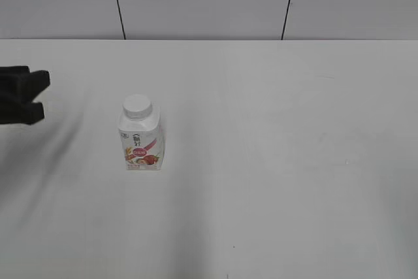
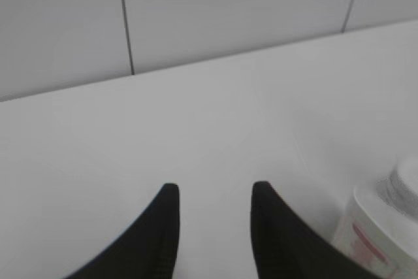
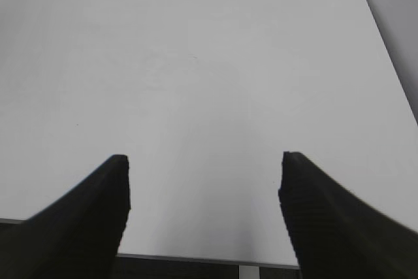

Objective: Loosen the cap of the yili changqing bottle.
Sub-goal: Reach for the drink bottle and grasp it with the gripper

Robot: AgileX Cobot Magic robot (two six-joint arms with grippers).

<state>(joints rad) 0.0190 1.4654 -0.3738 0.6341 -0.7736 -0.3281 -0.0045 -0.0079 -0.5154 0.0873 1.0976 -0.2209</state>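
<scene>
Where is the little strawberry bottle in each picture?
Exterior view: bottle stands left of middle on the table.
Left wrist view: bottom right corner, right of the left claw.
Right wrist view: not in it.
Shared landmark: the white table.

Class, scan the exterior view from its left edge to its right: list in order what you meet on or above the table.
Left gripper → yili changqing bottle with its cap → bare white table.

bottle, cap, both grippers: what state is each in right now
bottle: upright on the table, untouched
cap: on the neck
left gripper: open, empty, beside the bottle
right gripper: open wide, empty, over bare table
</scene>
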